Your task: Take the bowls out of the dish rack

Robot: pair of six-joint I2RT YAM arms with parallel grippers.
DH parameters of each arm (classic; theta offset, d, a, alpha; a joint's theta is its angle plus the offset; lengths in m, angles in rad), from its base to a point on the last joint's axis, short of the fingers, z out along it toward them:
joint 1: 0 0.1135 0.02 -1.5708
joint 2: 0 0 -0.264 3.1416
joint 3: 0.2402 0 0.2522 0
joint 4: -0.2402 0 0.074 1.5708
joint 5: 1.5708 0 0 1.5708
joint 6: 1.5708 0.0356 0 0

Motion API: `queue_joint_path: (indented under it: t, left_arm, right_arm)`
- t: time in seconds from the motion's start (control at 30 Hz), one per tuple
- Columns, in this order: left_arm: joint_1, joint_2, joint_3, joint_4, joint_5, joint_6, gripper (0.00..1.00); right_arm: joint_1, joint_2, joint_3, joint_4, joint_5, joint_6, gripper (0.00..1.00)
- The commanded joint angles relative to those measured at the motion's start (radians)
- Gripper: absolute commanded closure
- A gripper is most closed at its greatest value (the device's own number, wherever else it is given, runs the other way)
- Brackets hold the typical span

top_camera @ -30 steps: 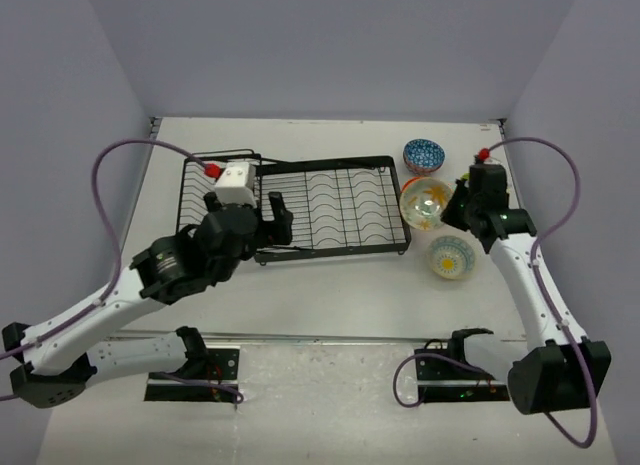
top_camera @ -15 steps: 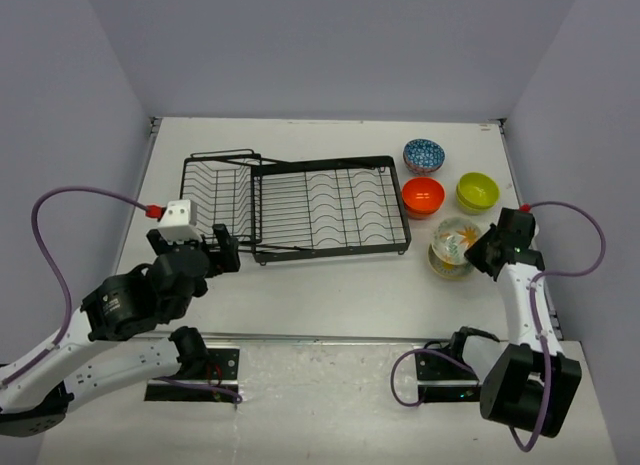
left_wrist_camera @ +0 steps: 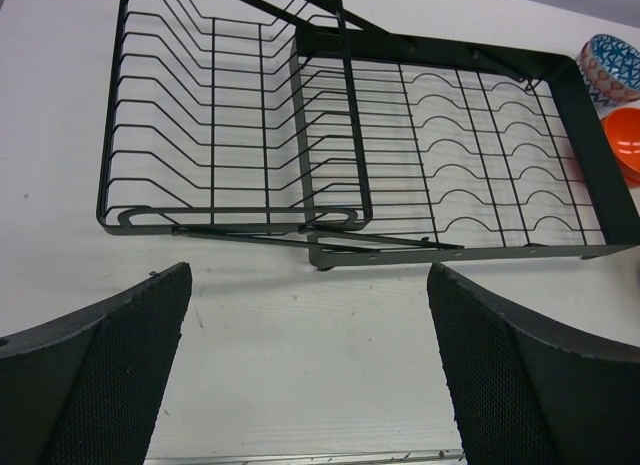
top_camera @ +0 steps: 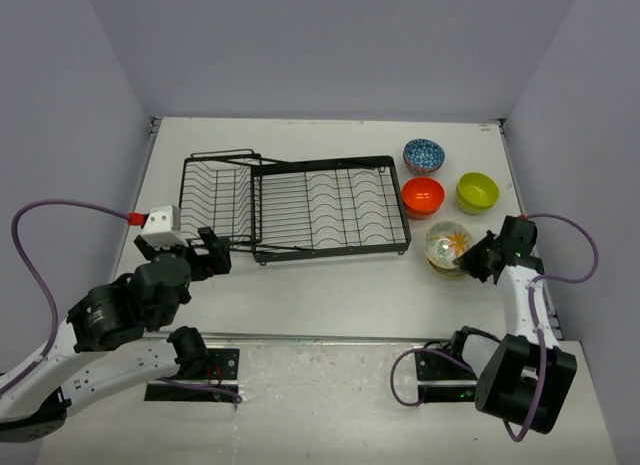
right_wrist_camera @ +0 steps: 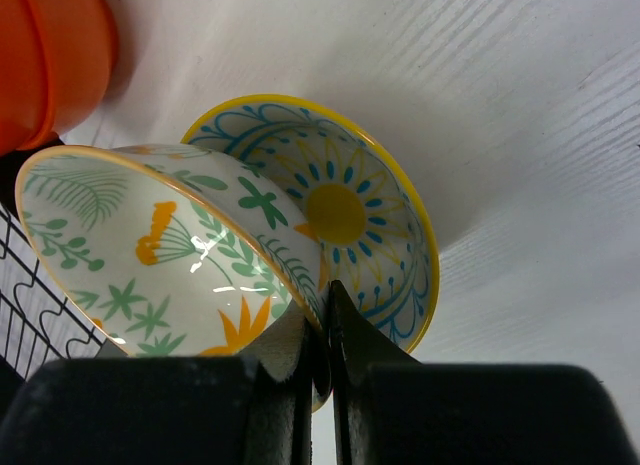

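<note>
Jaws of the right gripper point(right_wrist_camera: 325, 315) are pinched tight on the rim of the cream floral bowl point(right_wrist_camera: 170, 255), which tilts into the yellow-rimmed bowl point(right_wrist_camera: 360, 215), right of the dish rack point(top_camera: 300, 207). The left gripper point(left_wrist_camera: 310, 375) is spread wide, holding nothing, near the rack's front-left corner. White table point(top_camera: 320, 295), lavender walls point(top_camera: 300, 45).

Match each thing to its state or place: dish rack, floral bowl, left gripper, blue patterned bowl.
1 dish rack
2 floral bowl
3 left gripper
4 blue patterned bowl

a open, holding nothing
b beyond the orange bowl, farther from the arms
c pinched at its rim by the right gripper
d holds no bowls

Pairs: 1-d, 2-c, 3-a, 4-b
</note>
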Motion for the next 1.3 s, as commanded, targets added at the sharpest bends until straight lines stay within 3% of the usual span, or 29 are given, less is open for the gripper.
queue_joint_path:
  t: [0.0, 0.5, 0.77, 1.03, 1.1, 1.13, 1.27]
  left_arm:
    - [0.006, -0.002, -0.008, 0.037, -0.03, 0.008, 0.0]
    - [0.006, -0.042, -0.022, 0.055, -0.014, 0.022, 0.0]
    - [0.006, -0.043, -0.028, 0.064, -0.011, 0.031, 0.0]
    - [0.006, -0.034, -0.026, 0.058, -0.016, 0.024, 0.0]
    - [0.006, -0.035, -0.028, 0.058, -0.016, 0.025, 0.0]
    - [0.006, -0.032, -0.028, 0.058, -0.017, 0.024, 0.0]
    - [0.006, -0.032, -0.029, 0.058, -0.019, 0.024, 0.0]
  right_arm:
    - [-0.005, -0.012, 0.009, 0.021, -0.039, 0.015, 1.0]
    - [-0.009, -0.011, 0.032, -0.081, 0.04, 0.028, 1.0]
    - [-0.009, 0.087, 0.034, -0.024, -0.142, -0.005, 1.0]
    - [-0.007, 0.142, 0.13, -0.059, -0.102, -0.07, 1.0]
    - [-0.007, 0.135, 0.14, -0.076, -0.082, -0.082, 0.96]
    - [-0.009, 0.129, 0.144, -0.079, -0.075, -0.085, 0.89]
    - [-0.007, 0.141, 0.151, -0.082, -0.088, -0.1, 0.88]
